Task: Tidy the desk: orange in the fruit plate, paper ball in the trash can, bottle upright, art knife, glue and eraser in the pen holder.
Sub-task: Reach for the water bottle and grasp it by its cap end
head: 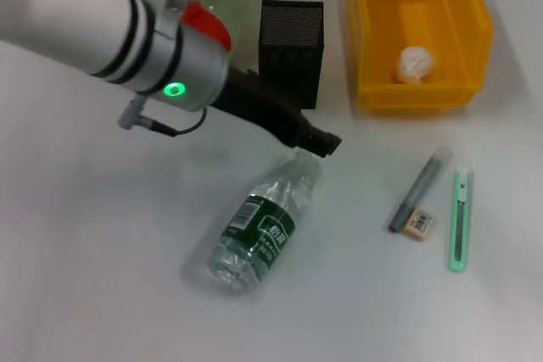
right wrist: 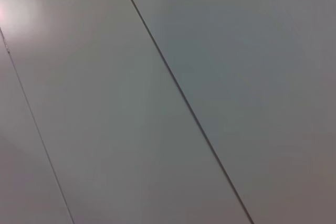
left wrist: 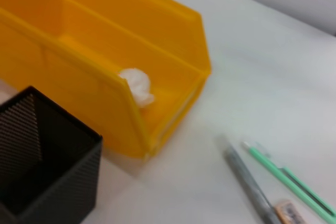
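Bottle (head: 261, 231) lies on its side mid-desk, cap toward the far edge, under your left gripper (head: 321, 143), seemingly positioned to stand it up; you cannot tell whether its claw is open. Right arm is unseen.

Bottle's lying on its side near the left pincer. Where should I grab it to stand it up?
Probably the neck end. The bottle lies flat with its cap toward the black pen holder, right under the left pincer. Come down from above across the narrow neck, then tip it onto its base.
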`<act>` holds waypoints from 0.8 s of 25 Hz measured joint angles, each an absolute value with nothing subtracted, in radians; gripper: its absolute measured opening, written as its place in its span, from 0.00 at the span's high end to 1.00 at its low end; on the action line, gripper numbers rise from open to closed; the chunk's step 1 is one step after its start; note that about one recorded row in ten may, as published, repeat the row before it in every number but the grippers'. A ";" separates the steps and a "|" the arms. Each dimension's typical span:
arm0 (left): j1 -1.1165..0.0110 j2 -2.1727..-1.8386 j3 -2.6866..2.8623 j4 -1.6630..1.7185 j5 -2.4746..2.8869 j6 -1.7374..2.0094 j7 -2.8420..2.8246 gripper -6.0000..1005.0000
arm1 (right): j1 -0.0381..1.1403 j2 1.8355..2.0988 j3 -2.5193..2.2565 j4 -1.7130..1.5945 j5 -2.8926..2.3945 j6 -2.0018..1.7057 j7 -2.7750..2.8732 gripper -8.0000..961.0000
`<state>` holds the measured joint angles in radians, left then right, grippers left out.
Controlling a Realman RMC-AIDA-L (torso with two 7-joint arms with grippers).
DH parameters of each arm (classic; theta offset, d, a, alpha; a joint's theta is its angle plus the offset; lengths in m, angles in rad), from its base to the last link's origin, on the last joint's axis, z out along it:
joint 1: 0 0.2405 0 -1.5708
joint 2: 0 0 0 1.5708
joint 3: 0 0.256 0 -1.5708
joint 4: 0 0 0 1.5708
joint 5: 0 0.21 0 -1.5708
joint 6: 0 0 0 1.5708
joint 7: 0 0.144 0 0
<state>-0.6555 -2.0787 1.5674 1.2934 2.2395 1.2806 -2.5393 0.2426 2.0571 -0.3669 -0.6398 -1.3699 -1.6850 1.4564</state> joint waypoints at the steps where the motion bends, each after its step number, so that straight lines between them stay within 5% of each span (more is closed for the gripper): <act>1: -0.658 -2.079 1.583 1.291 2.247 1.260 -2.562 0.24 | 0.240 2.057 -0.367 -0.638 -1.370 -1.685 1.454 0.37; 20: -0.635 -2.080 1.871 1.252 2.353 0.977 -2.809 0.24 | 0.227 2.060 -0.363 -0.624 -1.364 -1.680 1.441 0.37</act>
